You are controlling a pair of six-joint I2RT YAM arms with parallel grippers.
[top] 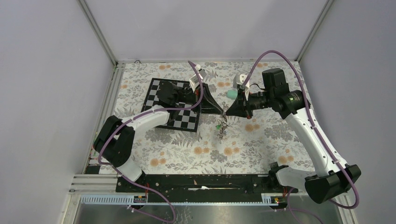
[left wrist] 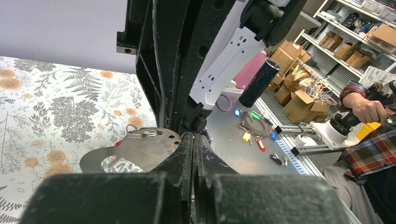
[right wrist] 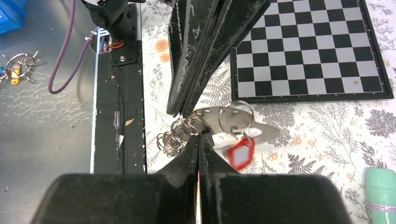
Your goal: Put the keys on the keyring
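Both grippers meet above the middle of the table. The keyring [right wrist: 215,117] shows as a flat grey metal loop held in the air between them. My left gripper [left wrist: 194,135] is shut on one edge of it. My right gripper [right wrist: 198,136] is shut on the same end, where several small wire rings [right wrist: 172,135] bunch. A red-tagged key [right wrist: 240,154] hangs from a ring on the keyring. In the top view the keys [top: 220,128] dangle below the two touching gripper tips, left [top: 221,110] and right [top: 228,111]. The left wrist view shows the keyring [left wrist: 135,149] beside my left finger.
A checkerboard [top: 173,105] lies under the left arm. A teal tube [top: 230,94] rests on the floral cloth behind the right gripper. A black rail [top: 201,182] runs along the near edge. More tagged keys [left wrist: 254,128] lie on the grey surface beyond the table.
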